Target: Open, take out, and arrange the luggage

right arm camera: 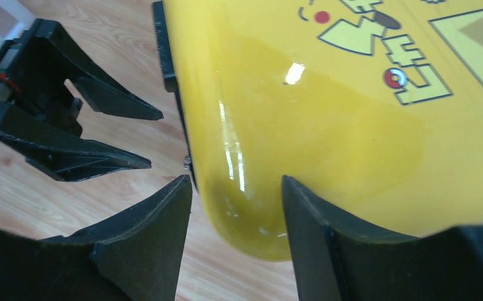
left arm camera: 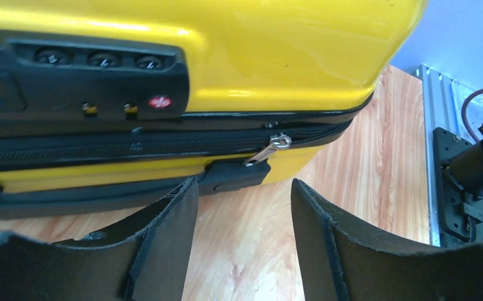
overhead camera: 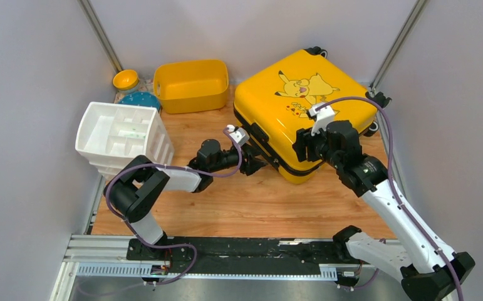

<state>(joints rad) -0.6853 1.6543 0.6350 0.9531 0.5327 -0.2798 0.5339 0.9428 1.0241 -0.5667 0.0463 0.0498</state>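
- Bright, even overhead light; shadows stay faint.
- White glare streaks the glossy yellow hard-shell suitcase [right arm camera: 326, 125].
- Top view sharp; wrist views slightly soft up close.

left arm [overhead camera: 163, 182] sits folded low, elbow close above its base, forearm running level toward the right; left gripper [overhead camera: 253, 164] has jaws parted, with nothing between the fingers [left arm camera: 163, 241]. right arm [overhead camera: 395, 207] rises on a long slant from its base toward the left, wrist bent downward; right gripper [overhead camera: 309, 148] has jaws likewise parted, fingers [right arm camera: 145, 241] clamping nothing. the two grippers are near each other, tips apart, no contact between them.
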